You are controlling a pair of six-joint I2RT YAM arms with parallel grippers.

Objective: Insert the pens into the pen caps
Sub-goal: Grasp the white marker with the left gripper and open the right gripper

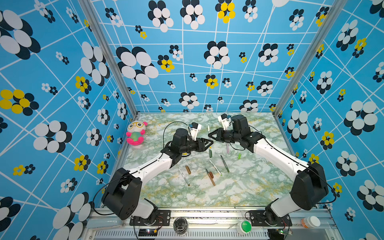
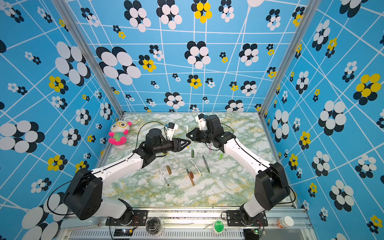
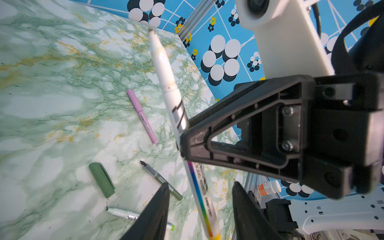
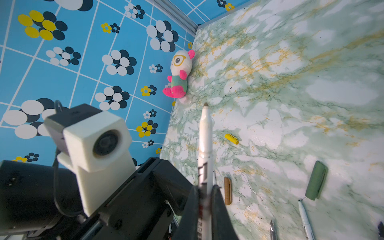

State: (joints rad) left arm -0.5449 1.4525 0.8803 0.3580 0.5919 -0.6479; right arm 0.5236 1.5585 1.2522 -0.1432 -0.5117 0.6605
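Well — right gripper point(image 4: 205, 191) clamps the white pen point(image 4: 205, 135), left gripper point(image 3: 200, 185) half-open around its tail, holding nothing; yellow cap point(image 4: 231, 138), green cap point(image 4: 316, 180) lie loose — capping looks barely begun.

No lettering can be read in any view. White pen point(image 3: 166, 79), at the centre of the frame in both top views: dark print runs along the barrel beside a rainbow stripe (characters too blurred to make out). Pink pen point(image 3: 142, 116): a small barcode-like patch and a line of fine print, unreadable. Bottle point(image 1: 310, 222), lower right of the frame in both top views: orange label, wording not resolved.
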